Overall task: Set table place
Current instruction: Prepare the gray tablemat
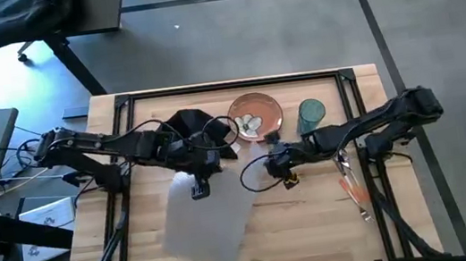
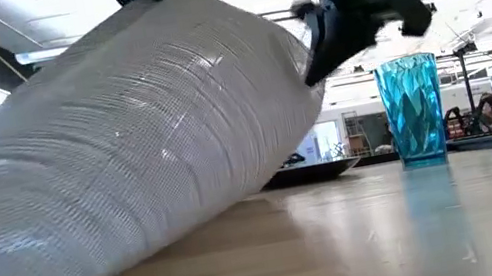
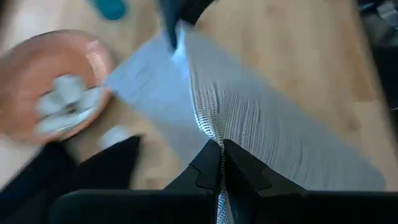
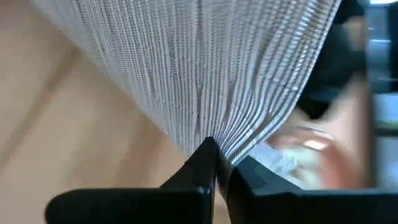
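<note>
The grey woven placemat (image 1: pixel 209 219) lies slanted on the wooden table (image 1: pixel 318 227). Its near part rests on the tabletop and its far edge is raised between my two grippers. My left gripper (image 1: pixel 197 187) is shut on that edge's left end, my right gripper (image 1: pixel 270 154) on its right end. In the low view the placemat (image 2: pixel 126 149) rises like a ramp toward the right gripper (image 2: pixel 321 43). Behind it, the black napkin (image 1: pixel 192 127) lies crumpled and the orange-brown plate (image 1: pixel 255 114) sits flat. Orange-handled cutlery (image 1: pixel 354 191) lies at the right. My left gripper pinches the placemat's raised edge (image 3: pixel 208 127) between its two shut fingers; the weave puckers just ahead of them. That end is lifted clear and the mat slopes down to the table. My right gripper pinches the same edge's other end (image 4: pixel 214 134) between its shut fingers. The weave gathers into ridges at the tips, and the mat hangs slanting from there, its near part on the table.
A blue-green faceted cup (image 1: pixel 310 116) stands upright right of the plate, close to my right arm. Black frame rails (image 1: pixel 236 85) run along the table's far edge and sides. Bare wood shows near the front edge and to the right of the placemat.
</note>
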Robot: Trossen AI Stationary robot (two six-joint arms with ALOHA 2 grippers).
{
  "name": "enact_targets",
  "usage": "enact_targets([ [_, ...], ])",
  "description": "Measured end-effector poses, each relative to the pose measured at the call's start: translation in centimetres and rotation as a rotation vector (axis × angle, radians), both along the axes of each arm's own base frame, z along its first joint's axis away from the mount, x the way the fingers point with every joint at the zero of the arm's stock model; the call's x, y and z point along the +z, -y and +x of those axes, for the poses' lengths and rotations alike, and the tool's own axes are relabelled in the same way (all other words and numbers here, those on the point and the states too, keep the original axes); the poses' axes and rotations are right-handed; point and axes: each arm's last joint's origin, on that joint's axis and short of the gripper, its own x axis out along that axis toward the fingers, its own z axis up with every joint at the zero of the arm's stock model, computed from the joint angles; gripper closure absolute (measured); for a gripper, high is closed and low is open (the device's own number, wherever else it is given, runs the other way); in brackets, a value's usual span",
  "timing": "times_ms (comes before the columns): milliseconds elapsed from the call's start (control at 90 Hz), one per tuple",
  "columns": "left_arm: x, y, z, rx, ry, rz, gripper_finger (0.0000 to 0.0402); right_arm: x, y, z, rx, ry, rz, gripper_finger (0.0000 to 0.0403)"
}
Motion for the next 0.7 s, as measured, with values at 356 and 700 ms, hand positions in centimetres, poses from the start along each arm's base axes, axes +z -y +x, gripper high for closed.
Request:
enact_targets([
  [356, 5.0, 0.0, -0.2, -0.089, 0.135, 0.264, 0.0401, 6.3, -2.8, -2.3, -0.231, 0.029, -0.201, 0.0403],
  [700, 5.9, 4.1, -1.3, -0.136, 0.177, 0.424, 0.0401, 9.8, -5.5, -4.7, -0.345, 0.111, -0.116, 0.0403],
])
